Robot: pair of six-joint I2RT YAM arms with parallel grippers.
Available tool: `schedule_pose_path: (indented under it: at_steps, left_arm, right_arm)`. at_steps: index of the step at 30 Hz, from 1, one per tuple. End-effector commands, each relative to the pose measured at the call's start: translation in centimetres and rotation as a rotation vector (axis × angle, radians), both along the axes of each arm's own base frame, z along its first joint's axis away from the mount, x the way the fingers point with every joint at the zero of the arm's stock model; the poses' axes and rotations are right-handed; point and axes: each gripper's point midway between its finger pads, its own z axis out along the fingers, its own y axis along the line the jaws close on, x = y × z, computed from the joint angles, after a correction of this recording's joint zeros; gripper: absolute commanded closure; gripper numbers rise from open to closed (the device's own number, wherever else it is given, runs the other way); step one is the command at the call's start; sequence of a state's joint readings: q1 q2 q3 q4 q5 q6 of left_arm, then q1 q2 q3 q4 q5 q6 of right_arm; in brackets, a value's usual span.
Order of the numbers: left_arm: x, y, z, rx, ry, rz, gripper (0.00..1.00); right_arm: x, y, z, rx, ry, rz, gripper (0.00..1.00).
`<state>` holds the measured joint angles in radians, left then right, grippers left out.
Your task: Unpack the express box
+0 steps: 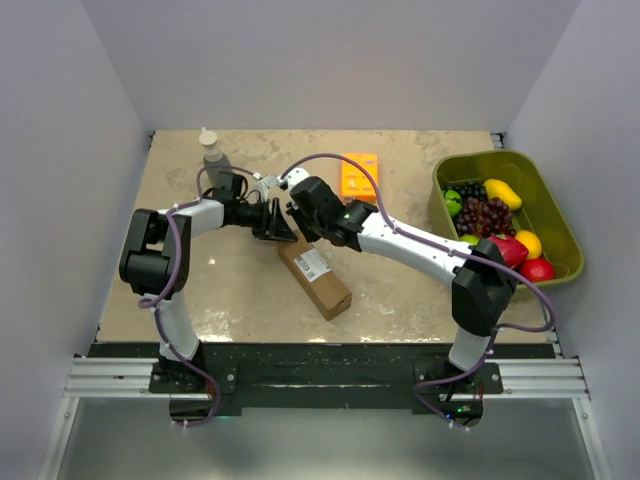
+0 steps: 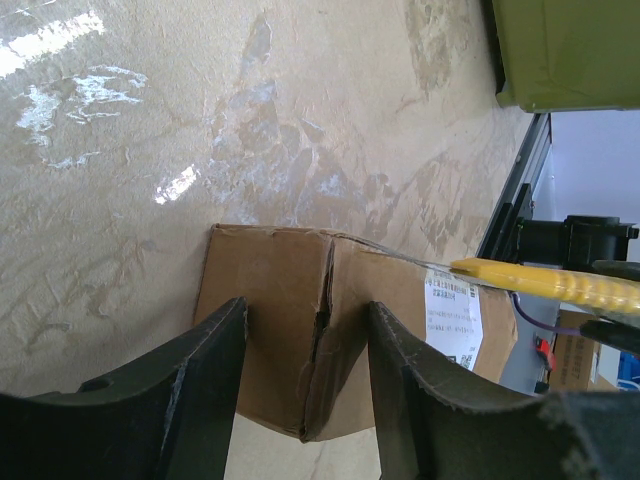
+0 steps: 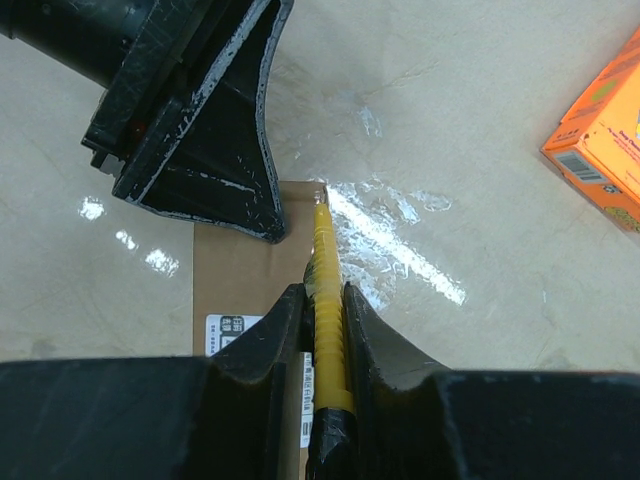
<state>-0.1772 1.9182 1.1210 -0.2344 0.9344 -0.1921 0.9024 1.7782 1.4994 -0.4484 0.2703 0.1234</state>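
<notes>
The right gripper is pinched narrow on a yellow cutter. The handle is clamped between both fingers and the shaft points up the middle of the right wrist view. The cutter's tip meets the far edge of the express box at its upper right corner. In the left wrist view a thin blade line runs from the yellow shaft along the carton's top edge. The left gripper sits just beside the tip, at the upper left of the right wrist view. Its jaws stand partly apart and hold the carton; its two dark fingers lie over the end of the carton, either side of a vertical corner seam. The express box lies flat on the tan table, just below the centre of the top view. It is angled from upper left to lower right, white label face up, with its upper end under the two meeting grippers. Further out, a small orange box lies above the grippers, apart from the carton. A pale bottle stands toward the upper left. A green bin of fruit sits at the right edge of the table, well apart from the carton.
</notes>
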Motion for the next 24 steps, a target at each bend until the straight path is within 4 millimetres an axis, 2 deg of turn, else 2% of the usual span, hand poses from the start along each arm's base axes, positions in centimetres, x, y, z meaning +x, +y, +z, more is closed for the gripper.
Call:
schedule_pose_path:
  at_steps: [1,4,14,19,24]
  left_arm:
    - [-4.1,3.1,-8.0,0.285,0.18,0.034,1.0]
    - [-4.1,3.1,-8.0,0.285,0.182,0.034,1.0]
    - [-4.3,3.0,-8.2,0.283,0.192,0.028,1.0]
    - [-4.3,3.0,-8.2,0.283,0.192,0.028,1.0]
    - [-4.3,3.1,-8.2,0.285,0.19,0.03,1.0]
  right_arm:
    - [0.8,0.7,1.3,0.041,-0.022,-0.018,1.0]
    - [1.1,0.5,1.3,0.037,-0.03,-0.032,1.0]
    - [1.5,0.3,3.3,0.06,-0.077,-0.047,1.0]
    - [1.3,0.4,2.2,0.041,-0.057,-0.035,1.0]
    - [1.1,0.6,2.2,0.049,-0.044,-0.017,1.0]
